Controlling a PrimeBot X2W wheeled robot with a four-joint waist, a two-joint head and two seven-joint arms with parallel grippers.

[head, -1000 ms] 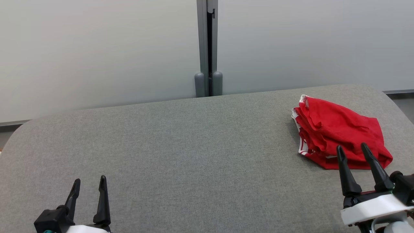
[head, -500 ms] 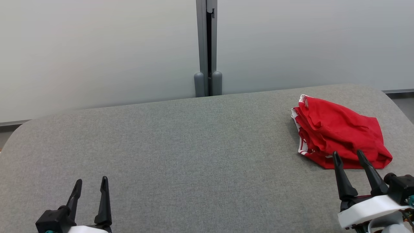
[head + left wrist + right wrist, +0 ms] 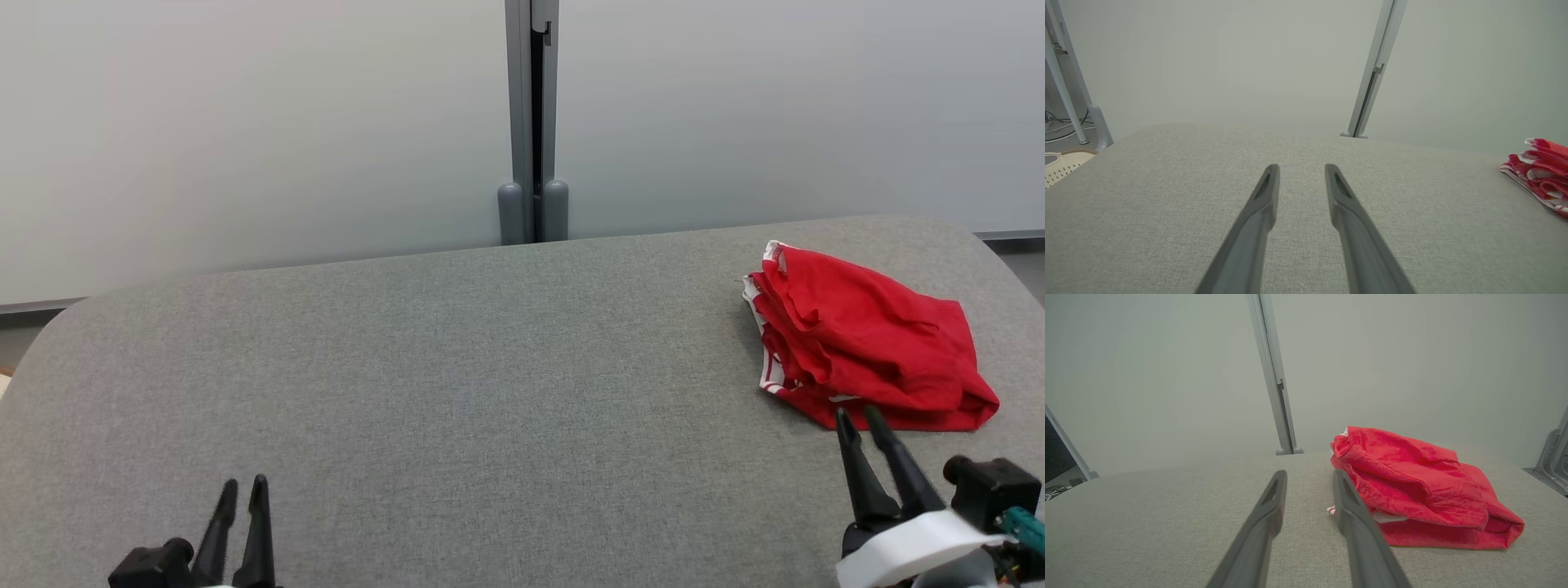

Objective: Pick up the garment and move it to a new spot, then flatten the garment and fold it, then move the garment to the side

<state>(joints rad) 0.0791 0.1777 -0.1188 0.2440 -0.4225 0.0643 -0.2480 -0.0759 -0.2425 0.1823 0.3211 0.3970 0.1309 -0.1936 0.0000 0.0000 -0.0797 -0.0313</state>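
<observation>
The red garment (image 3: 865, 335) with white trim lies folded in a loose bundle at the far right of the grey fabric table (image 3: 490, 367). My right gripper (image 3: 856, 412) sits just in front of its near edge, open with a narrow gap and nothing between the fingers. In the right wrist view the garment (image 3: 1412, 486) lies just right of the right gripper (image 3: 1308, 473), whose right finger overlaps the cloth's edge. My left gripper (image 3: 245, 483) is low at the front left, far from the garment, open narrowly and empty. In the left wrist view the left gripper (image 3: 1300, 167) is above bare table, with the garment (image 3: 1543, 171) at the right edge.
A grey partition wall with a vertical post (image 3: 532, 122) stands right behind the table's far edge. The table's right corner curves away just beyond the garment. A pale woven basket (image 3: 1061, 163) and cables lie on the floor off the table's left end.
Both grippers have moved down a little, and their fingers have narrowed. The right fingertips now overlap less of the garment. The camera shifted slightly.
</observation>
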